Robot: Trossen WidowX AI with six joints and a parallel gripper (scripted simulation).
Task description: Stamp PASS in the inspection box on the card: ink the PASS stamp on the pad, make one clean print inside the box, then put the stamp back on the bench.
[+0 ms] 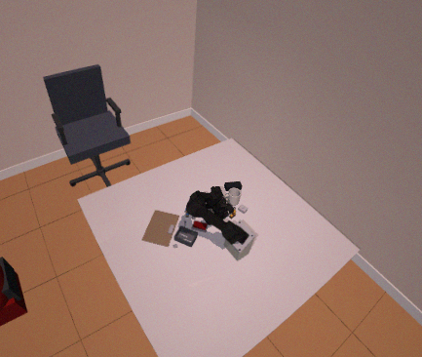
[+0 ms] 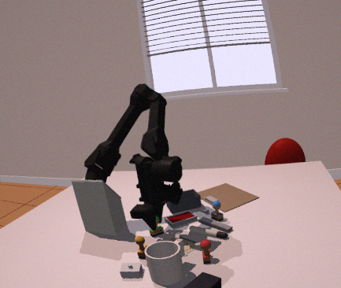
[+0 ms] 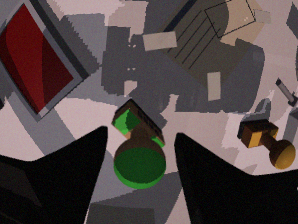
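While poised over the bench, black parallel-jaw gripper (image 3: 141, 156) straddled green-knobbed wooden stamp (image 3: 139, 160), fingers spread and gripping nothing. Stood upright directly below, long axis vertical, just right of red ink pad in grey tray (image 3: 36, 52). Knob centred between fingers in wrist view; height above bench (image 2: 285, 220) legible only from exterior view.

Green stamp's (image 3: 139, 156) face — hidden; labels — too small.
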